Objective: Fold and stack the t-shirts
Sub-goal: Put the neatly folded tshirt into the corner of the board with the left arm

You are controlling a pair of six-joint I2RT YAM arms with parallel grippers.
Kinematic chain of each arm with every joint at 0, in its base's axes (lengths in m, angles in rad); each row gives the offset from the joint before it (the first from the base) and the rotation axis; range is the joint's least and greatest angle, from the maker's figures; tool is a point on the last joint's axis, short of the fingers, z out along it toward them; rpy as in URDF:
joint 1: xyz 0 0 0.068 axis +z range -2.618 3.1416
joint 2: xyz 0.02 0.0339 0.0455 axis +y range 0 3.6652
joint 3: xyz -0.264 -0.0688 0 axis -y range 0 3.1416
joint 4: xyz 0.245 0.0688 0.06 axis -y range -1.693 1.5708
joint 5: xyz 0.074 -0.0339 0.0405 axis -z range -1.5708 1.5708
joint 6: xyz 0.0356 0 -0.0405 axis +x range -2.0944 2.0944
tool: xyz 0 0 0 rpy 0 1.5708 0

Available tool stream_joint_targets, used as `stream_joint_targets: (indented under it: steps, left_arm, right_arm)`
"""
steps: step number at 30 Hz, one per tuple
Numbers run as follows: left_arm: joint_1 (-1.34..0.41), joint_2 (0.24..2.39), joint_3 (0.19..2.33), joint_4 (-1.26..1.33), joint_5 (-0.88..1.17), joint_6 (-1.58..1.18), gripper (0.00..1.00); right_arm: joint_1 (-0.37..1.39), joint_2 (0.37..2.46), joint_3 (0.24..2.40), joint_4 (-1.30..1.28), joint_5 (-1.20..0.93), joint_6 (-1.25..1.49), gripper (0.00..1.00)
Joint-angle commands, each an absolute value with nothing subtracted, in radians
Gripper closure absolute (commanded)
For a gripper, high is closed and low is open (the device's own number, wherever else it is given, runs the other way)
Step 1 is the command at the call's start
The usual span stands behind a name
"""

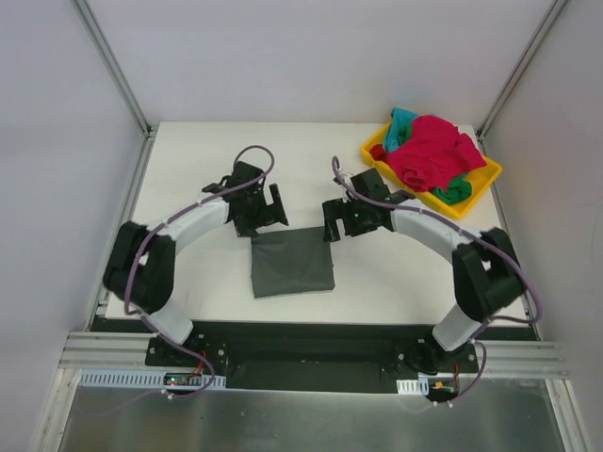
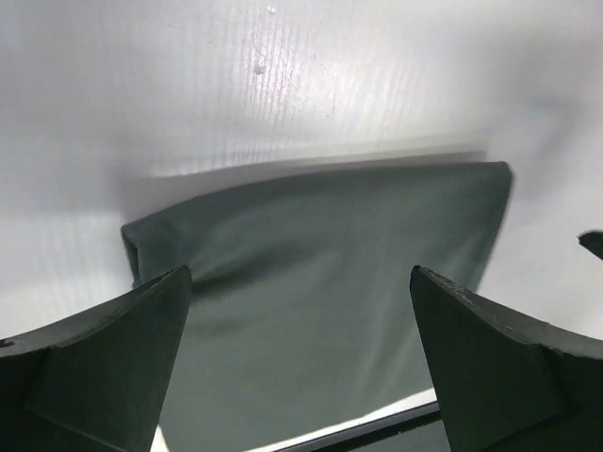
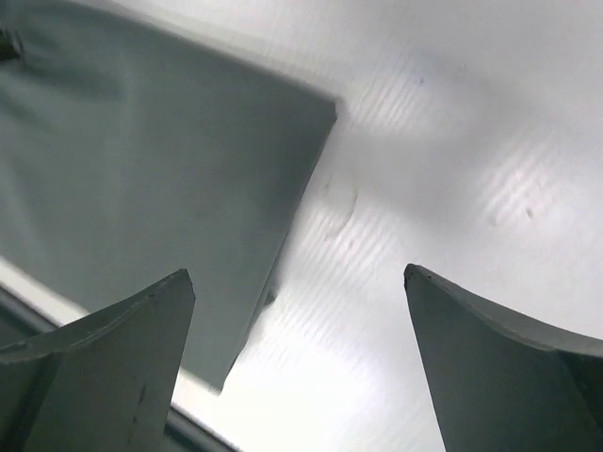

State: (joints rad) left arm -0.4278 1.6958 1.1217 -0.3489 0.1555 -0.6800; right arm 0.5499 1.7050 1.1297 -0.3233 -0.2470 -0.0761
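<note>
A dark olive-grey t-shirt (image 1: 291, 263) lies folded into a flat rectangle near the table's front middle; it also shows in the left wrist view (image 2: 311, 292) and the right wrist view (image 3: 141, 198). My left gripper (image 1: 265, 213) hangs open just behind its far left corner, nothing between the fingers (image 2: 104, 358). My right gripper (image 1: 335, 222) hangs open at the shirt's far right corner, also empty. A crumpled pile of magenta-red (image 1: 431, 153), teal (image 1: 402, 125) and green (image 1: 456, 191) t-shirts lies in the tray at the back right.
The yellow plastic tray (image 1: 482, 184) sits by the table's back right corner. White walls and metal posts (image 1: 113, 66) enclose the white table (image 1: 188, 151). A black rail (image 1: 311, 339) runs along the near edge.
</note>
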Motion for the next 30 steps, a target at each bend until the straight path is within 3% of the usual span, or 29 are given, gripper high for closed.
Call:
stream_joint_targets:
  steps: [1, 9, 15, 17, 21, 28, 30]
  left_arm:
    - [-0.420, 1.470, 1.065, -0.388, 0.023, -0.676, 0.01]
    - [-0.419, 1.336, 0.882, -0.434, -0.014, -0.707, 0.01]
    - [-0.419, 1.385, 0.813, -0.413, -0.008, -0.752, 0.05]
    - [-0.419, 1.417, 0.796, -0.373, 0.039, -0.753, 0.14]
    - [-0.419, 1.494, 0.796, -0.308, 0.133, -0.756, 0.47]
    - [-0.419, 1.643, 0.828, -0.298, 0.169, -0.758, 0.73]
    - [-0.419, 1.676, 0.847, -0.296, 0.181, -0.755, 0.88]
  right_arm:
    - [0.560, 1.381, 1.056, -0.410, -0.184, -0.068, 0.04]
    - [0.557, 0.860, 0.701, -0.379, -0.028, 0.188, 0.04]
    - [0.557, 0.637, 0.502, -0.296, -0.041, 0.272, 0.04]
    - [0.557, 0.597, 0.476, -0.288, -0.052, 0.259, 0.04]
    - [0.558, 0.572, 0.454, -0.308, -0.057, 0.255, 0.04]
    - [0.558, 0.615, 0.482, -0.354, -0.023, 0.198, 0.04]
    - [0.558, 0.624, 0.489, -0.353, -0.006, 0.183, 0.04]
